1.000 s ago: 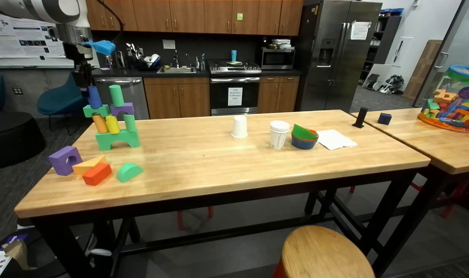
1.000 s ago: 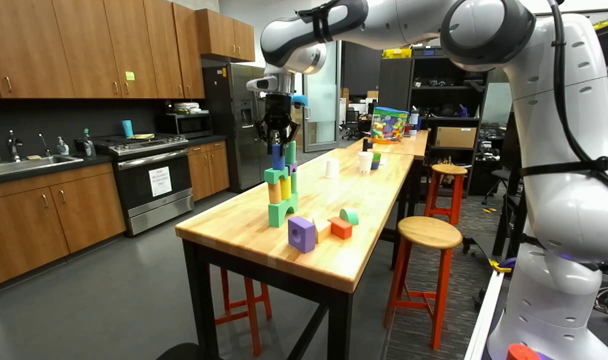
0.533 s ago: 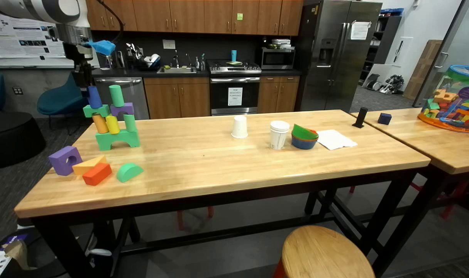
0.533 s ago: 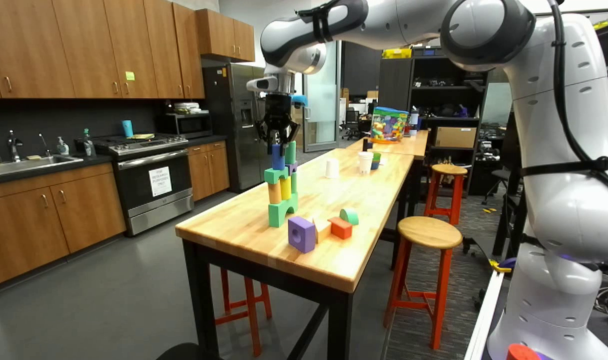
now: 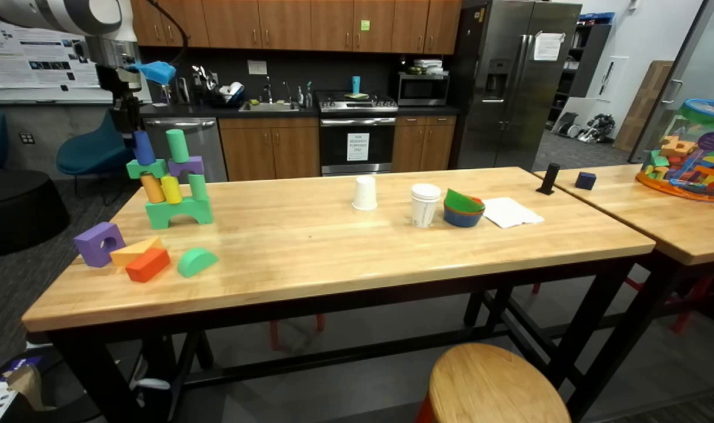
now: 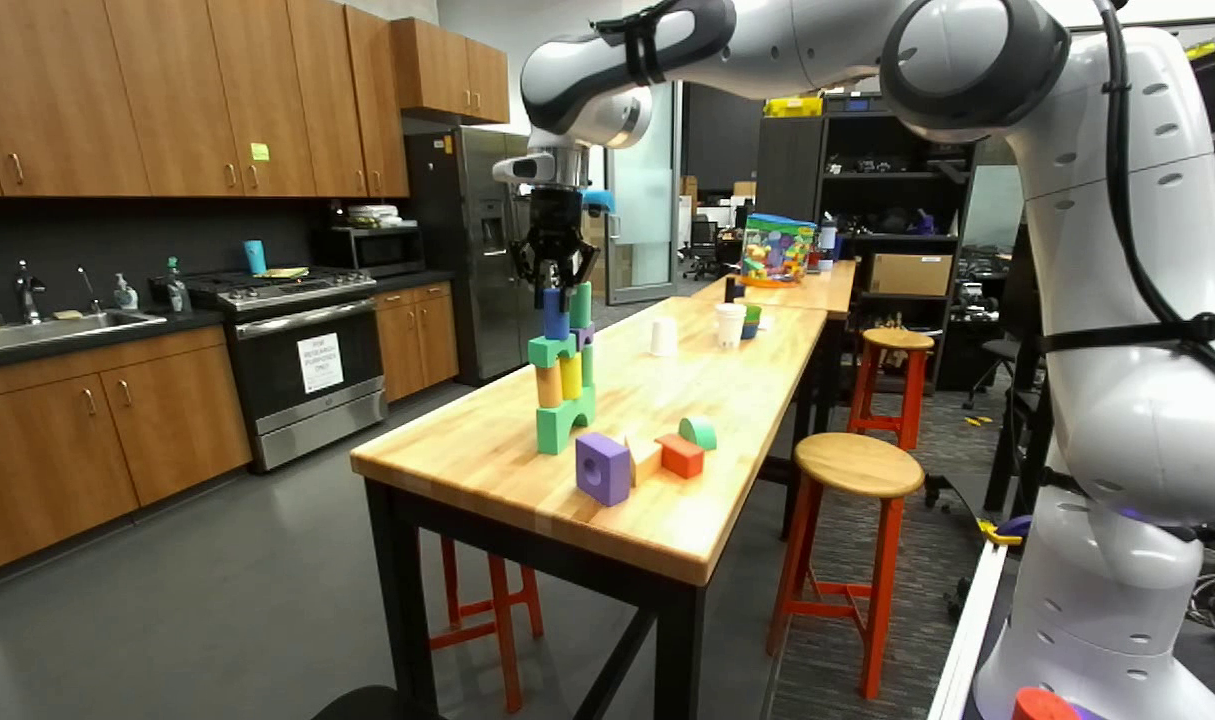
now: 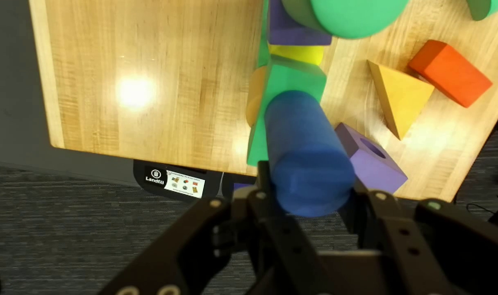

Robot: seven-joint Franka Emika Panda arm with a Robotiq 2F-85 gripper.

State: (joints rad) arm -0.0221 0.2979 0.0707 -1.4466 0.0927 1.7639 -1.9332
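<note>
Black two-fingered gripper pinches a matte blue cylinder atop a colourful block tower.
It appears seated on a flat-topped green block; placing looks in hand, and the next move calls for parting the fingers evenly.

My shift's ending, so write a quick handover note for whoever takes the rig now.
Gripper: shut on the blue cylinder.
Things: it appears to rest on a green block in the tower; holed purple block, yellow wedge, red block and green half-round lie loose on the table.
Done: cylinder gripped and apparently on the tower, unreleased.
Left: likely release it and back off gently.
</note>
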